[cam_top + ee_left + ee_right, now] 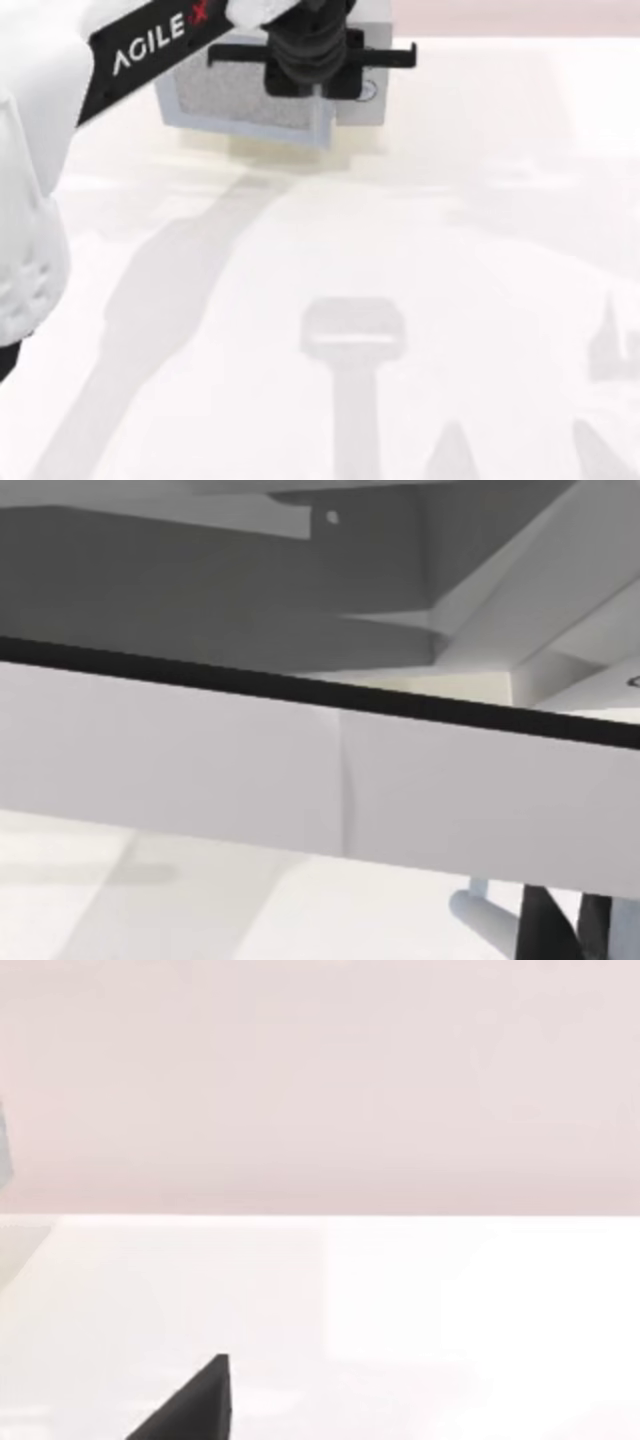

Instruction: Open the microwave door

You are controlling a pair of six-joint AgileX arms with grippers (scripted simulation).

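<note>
Top view: our left gripper (312, 55) sits over the microwave (372, 112) at table's far edge; microwave door (240, 100) angled slightly ajar, partly open. Left wrist: door edge close-up; grip can't tell. Right wrist: right arm parked off-frame.

Light-grey microwave (370, 110) at the table's far edge (mesh-windowed door (240, 100) ajar).

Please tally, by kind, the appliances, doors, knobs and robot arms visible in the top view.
Microwave: 1
Microwave door: 1
Knob: 1 showing
Left arm, its left gripper at the door: 1
Total: 4
</note>
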